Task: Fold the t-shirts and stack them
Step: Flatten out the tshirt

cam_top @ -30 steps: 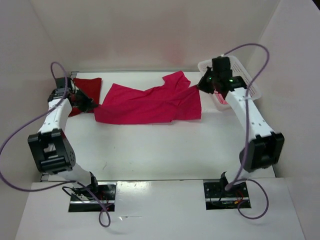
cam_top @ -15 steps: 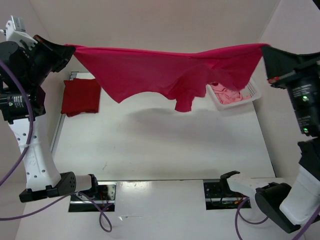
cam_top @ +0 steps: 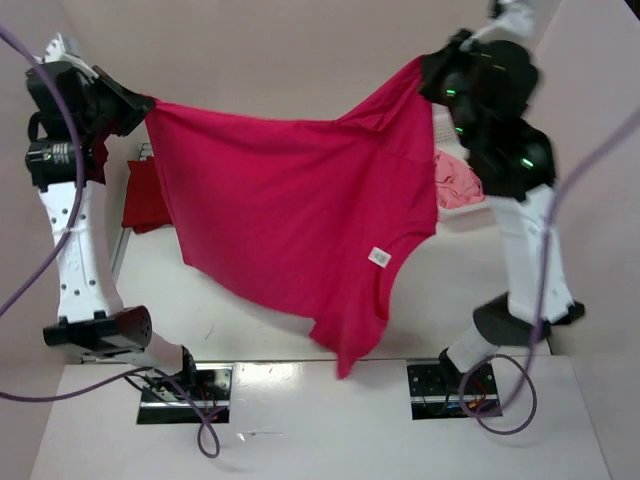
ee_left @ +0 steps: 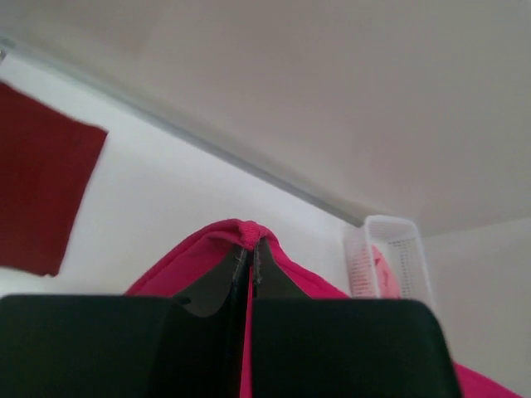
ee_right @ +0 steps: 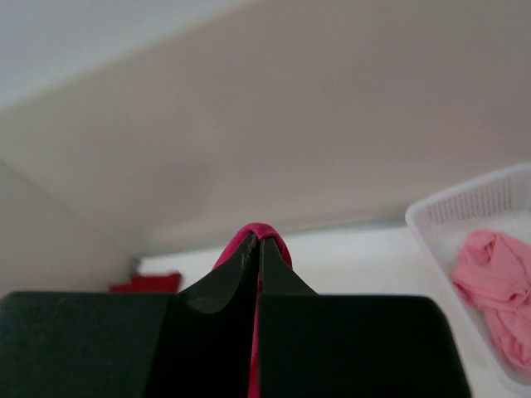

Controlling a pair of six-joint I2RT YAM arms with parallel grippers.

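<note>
Top external view: left gripper [cam_top: 143, 101], upper left, and right gripper [cam_top: 426, 74], upper right, both pinch the magenta shirt [cam_top: 290, 220]; either thin hold could slip, dropping it crumpled.

A second ago the magenta shirt [cam_top: 290, 220] hung low over the table [cam_top: 240, 338], with both claws holding its ends. Now it's higher up, pinched between the left claw [cam_top: 140, 103] and the right claw [cam_top: 428, 72]. Half a second back it was pulled wide. Since then the right claw has swung in toward the left one, and the cloth sags below them in a broad sheet, white tag [cam_top: 379, 257] showing.
</note>
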